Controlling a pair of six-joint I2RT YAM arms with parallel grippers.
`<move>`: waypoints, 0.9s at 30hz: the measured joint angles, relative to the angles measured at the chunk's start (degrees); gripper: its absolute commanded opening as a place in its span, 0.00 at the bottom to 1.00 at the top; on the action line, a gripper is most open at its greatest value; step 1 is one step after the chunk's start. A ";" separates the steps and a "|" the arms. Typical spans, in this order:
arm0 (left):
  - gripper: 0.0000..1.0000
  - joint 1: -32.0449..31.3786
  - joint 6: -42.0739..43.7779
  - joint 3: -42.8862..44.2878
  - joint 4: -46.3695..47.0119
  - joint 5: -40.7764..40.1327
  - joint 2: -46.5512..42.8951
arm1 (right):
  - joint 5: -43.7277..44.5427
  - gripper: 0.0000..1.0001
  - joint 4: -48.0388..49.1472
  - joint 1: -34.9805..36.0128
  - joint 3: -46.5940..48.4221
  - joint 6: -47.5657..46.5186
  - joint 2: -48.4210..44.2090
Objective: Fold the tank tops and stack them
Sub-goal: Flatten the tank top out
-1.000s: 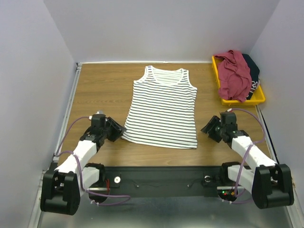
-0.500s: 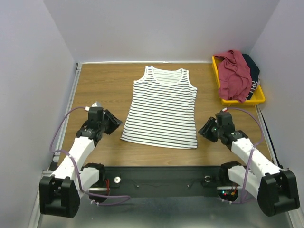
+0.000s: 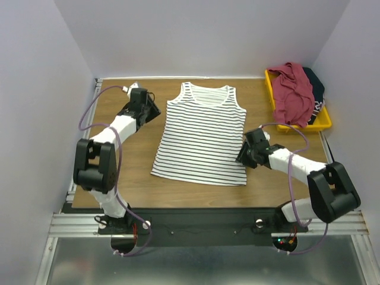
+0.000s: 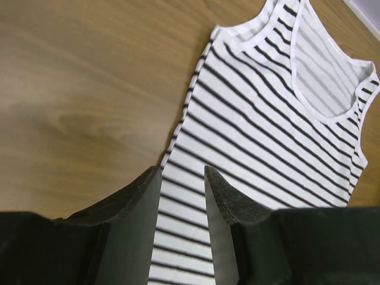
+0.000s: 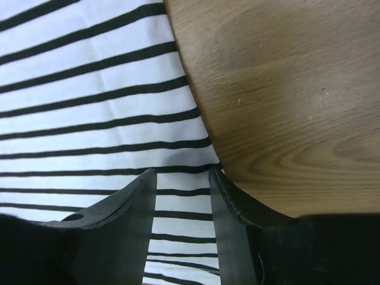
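Lying flat in the middle of the table (image 3: 127, 160), the striped top (image 3: 202, 133) is spread out full length, its scooped neck toward the far wall and its hem toward the arm bases. It is white with thin black stripes, and both shoulder straps are laid out neatly.

The left gripper (image 3: 153, 111) is reached far out on the left side, just beside the top's armhole edge below the strap. In the left wrist view the gripper (image 4: 181, 178) points along that side edge. Its jaws are parted by a modest gap with nothing between them, and the striped cloth shows through the gap. Whether the fingers (image 4: 142, 199) touch the cloth cannot be told.

The right gripper (image 3: 240, 158) sits at the opposite side edge, down near the hem. In the right wrist view the gripper (image 5: 181, 178) is low over the cloth, jaws likewise a little apart and empty. The curved side seam of the top runs just under the right-hand finger, with bare wood beyond it.

At the far right corner of the table stands a yellow bin (image 3: 325, 123), well apart from the striped top. A maroon top (image 3: 294, 95) is heaped in it and drapes over its near rim, and a dark top (image 3: 316, 89) lies bunched to the right of that.
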 measured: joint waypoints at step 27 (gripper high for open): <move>0.49 -0.52 14.75 34.10 -3.43 1.64 34.14 | 0.28 0.45 0.37 -1.49 5.60 -6.69 -2.27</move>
